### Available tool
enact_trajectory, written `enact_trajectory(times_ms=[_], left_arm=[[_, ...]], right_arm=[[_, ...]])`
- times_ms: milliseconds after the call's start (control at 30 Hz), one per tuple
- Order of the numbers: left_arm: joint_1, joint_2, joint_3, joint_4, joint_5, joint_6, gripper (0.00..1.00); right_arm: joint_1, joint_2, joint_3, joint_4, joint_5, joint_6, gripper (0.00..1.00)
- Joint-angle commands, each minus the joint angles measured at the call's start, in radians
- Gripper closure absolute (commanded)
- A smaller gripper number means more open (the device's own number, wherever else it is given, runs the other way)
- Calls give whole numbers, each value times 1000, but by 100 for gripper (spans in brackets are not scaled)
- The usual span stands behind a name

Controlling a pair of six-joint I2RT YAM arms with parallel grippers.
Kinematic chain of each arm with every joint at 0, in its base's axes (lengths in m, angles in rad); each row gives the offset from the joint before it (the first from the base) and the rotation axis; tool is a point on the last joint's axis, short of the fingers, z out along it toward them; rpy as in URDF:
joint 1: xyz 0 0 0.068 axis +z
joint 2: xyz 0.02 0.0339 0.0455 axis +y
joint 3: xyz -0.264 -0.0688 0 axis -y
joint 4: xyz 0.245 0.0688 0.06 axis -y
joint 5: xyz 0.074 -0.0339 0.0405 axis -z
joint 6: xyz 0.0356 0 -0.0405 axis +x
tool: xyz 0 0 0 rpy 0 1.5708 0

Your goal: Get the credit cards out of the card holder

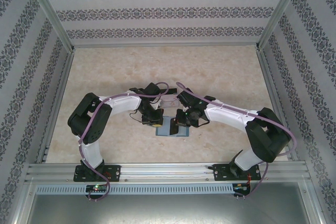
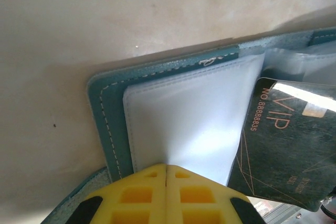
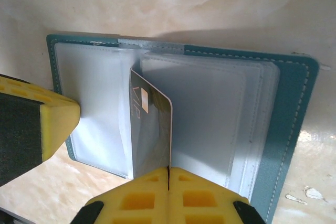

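Lying open at the centre of the worktop (image 1: 220, 77), one teal card holder (image 1: 169, 129) sits between the left pincer (image 1: 155, 124) at nine o'clock and the right pincer (image 1: 183, 124) at three.

Left wrist: the left pincer (image 2: 166, 179) is clamped shut on the card holder's (image 2: 107, 124) clear sleeve (image 2: 184, 114); one dark credit card (image 2: 283, 145) sits at four o'clock.

Right wrist: the right pincer (image 3: 168, 174) pinches the credit card's (image 3: 149, 129) six-o'clock edge, and the card stands upright over the card holder (image 3: 283, 145).
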Motion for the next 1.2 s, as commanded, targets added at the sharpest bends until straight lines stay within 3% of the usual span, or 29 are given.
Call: enact_trajectory(times_ms=[0, 600, 833, 1167], left_arm=[[-11, -15, -29, -53, -44, 6, 100], [-12, -17, -30, -46, -41, 2, 100], [-13, -12, -29, -44, -39, 1, 100], [-12, -8, -17, -55, -39, 9, 100]], right_arm=[[9, -10, 20, -57, 43, -12, 100], [32, 41, 79, -63, 51, -6, 99], [37, 47, 87, -43, 30, 7, 87], [35, 50, 63, 2, -5, 23, 85]])
